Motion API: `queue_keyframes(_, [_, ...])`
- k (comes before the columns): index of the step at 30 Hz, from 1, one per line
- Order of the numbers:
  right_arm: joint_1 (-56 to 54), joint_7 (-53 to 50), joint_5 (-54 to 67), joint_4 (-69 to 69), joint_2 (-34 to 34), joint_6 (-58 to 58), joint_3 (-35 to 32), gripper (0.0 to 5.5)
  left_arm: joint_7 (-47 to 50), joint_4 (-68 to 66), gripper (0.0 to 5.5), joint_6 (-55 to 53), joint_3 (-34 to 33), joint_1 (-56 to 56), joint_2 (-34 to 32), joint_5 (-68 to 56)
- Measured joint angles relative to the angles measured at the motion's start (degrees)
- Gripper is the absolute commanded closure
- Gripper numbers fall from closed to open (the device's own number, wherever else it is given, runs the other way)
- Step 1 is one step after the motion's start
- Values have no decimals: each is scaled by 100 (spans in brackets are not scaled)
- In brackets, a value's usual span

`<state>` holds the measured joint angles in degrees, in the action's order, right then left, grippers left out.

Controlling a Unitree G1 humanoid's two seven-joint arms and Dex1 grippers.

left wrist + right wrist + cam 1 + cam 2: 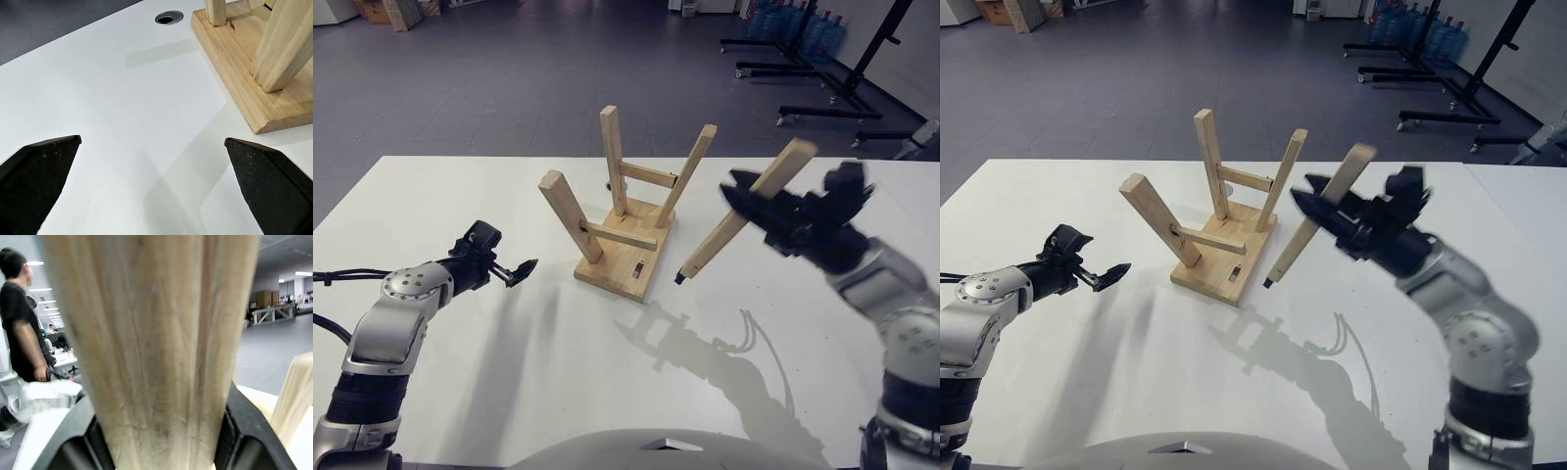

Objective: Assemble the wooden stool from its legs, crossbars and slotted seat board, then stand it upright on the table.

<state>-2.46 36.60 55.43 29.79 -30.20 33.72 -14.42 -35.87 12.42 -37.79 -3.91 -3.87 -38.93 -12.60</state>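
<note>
Right gripper (745, 202) clamped on a loose leg (709, 246), tilted, near the seat board (608, 275). Left gripper (518, 271) fingers apart, low over the table (460, 196).

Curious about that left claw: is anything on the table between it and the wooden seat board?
Nothing: bare white table lies between the left gripper and the seat board, clearest in the left wrist view.

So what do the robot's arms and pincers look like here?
The left arm and right arm have rounded silver-grey shells and black joints; thin black cables trail off the left. The left pincer and right pincer are black with pointed, wedge-shaped fingers.
</note>
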Motion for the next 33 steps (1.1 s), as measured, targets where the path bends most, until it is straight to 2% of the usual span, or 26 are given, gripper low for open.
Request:
queue_keyframes(3, [543,301,-1142,-343,288,-892,609,344,-27,-255,10,126,101,21,8,47])
queue_keyframes(6, [425,360,-1390,-1021,602,-1400,573,344,-27,-406,10,251,108,33,10,68])
queue_keyframes(16, [-256,635,-139,-1357,645,-819,16,344,-91,-634,10,512,190,90,21,124])
queue_keyframes(22, [-223,1297,-665,-1431,1109,-1956,194,344,-92,-765,10,622,313,89,97,191])
queue_keyframes(27, [-155,2047,-1499,-2402,1632,-3174,708,344,-100,-953,10,696,379,71,134,247])
queue_keyframes(33, [-478,2230,-1333,-2745,1984,-3381,739,344,-158,-973,10,713,415,26,135,280])
